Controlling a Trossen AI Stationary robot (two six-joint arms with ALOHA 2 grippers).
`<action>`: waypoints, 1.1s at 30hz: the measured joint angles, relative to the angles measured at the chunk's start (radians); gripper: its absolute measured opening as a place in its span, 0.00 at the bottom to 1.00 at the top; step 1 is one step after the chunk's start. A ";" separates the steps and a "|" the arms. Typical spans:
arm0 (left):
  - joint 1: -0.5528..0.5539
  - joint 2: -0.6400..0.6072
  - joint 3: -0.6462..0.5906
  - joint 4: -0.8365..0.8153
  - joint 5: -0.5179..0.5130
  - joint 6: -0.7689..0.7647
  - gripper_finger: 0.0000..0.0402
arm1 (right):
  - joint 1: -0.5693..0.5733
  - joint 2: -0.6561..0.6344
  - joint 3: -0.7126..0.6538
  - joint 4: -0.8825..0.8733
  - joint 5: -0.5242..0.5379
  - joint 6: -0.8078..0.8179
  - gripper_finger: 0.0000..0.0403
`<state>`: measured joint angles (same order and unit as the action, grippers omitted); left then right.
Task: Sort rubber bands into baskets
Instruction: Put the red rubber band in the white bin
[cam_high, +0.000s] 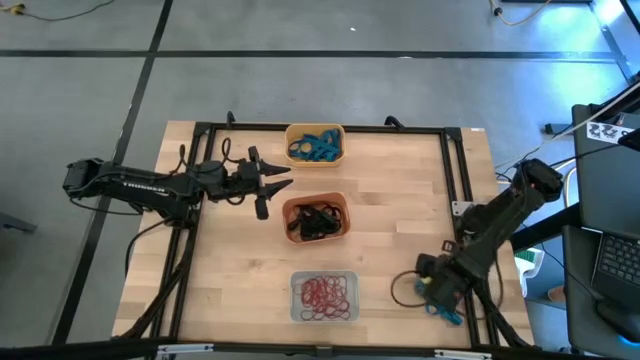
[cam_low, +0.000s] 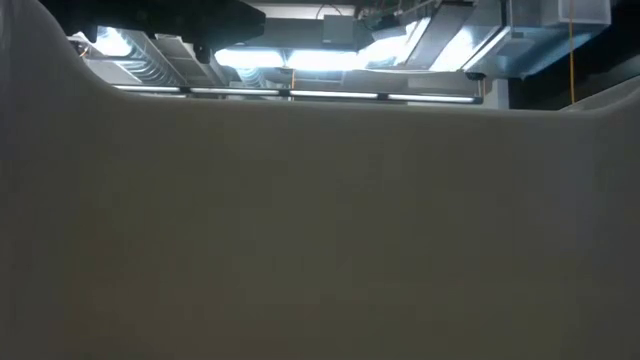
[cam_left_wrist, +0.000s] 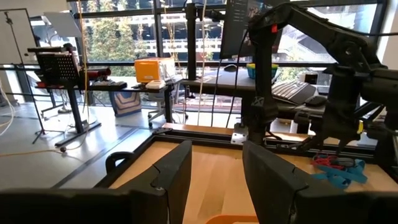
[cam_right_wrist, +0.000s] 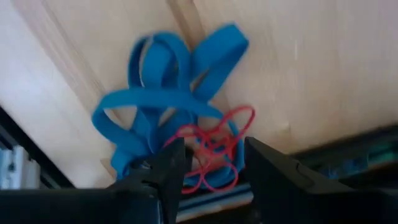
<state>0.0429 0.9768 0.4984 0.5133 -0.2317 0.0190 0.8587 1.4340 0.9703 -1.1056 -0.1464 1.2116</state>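
Note:
Three baskets stand in a row down the table's middle. The yellow one (cam_high: 315, 145) holds blue rubber bands, the red-orange one (cam_high: 316, 218) black ones, and the pale one (cam_high: 324, 297) red ones. A small heap of loose blue bands (cam_right_wrist: 168, 106) and red bands (cam_right_wrist: 214, 146) lies at the table's near right edge. My right gripper (cam_right_wrist: 211, 168) points down just above the heap, open, a finger on either side of the red bands. My left gripper (cam_high: 275, 190) hovers level and open, left of the red-orange basket.
The black loop (cam_high: 405, 290) left of the loose heap is my right gripper's own cable. A black frame rail (cam_high: 455, 180) runs along the table's right side, close to the heap. The low view is blocked by a pale wall (cam_low: 320, 230). Bare wood lies between the baskets and the right rail.

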 joint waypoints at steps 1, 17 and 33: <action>0.000 0.000 0.000 0.000 0.000 -0.002 0.35 | 0.024 0.001 0.000 -0.006 0.005 0.024 0.41; -0.095 0.122 0.136 -0.158 0.002 0.080 0.35 | 0.224 0.024 -0.013 -0.016 0.110 0.102 0.41; -0.128 0.257 0.251 -0.329 0.001 0.115 0.35 | 0.229 0.024 -0.153 0.191 0.075 0.166 0.41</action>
<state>-0.0851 1.2343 0.7490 0.1841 -0.2306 0.1338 1.0874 1.4582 0.8176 -0.9147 -0.0711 1.3774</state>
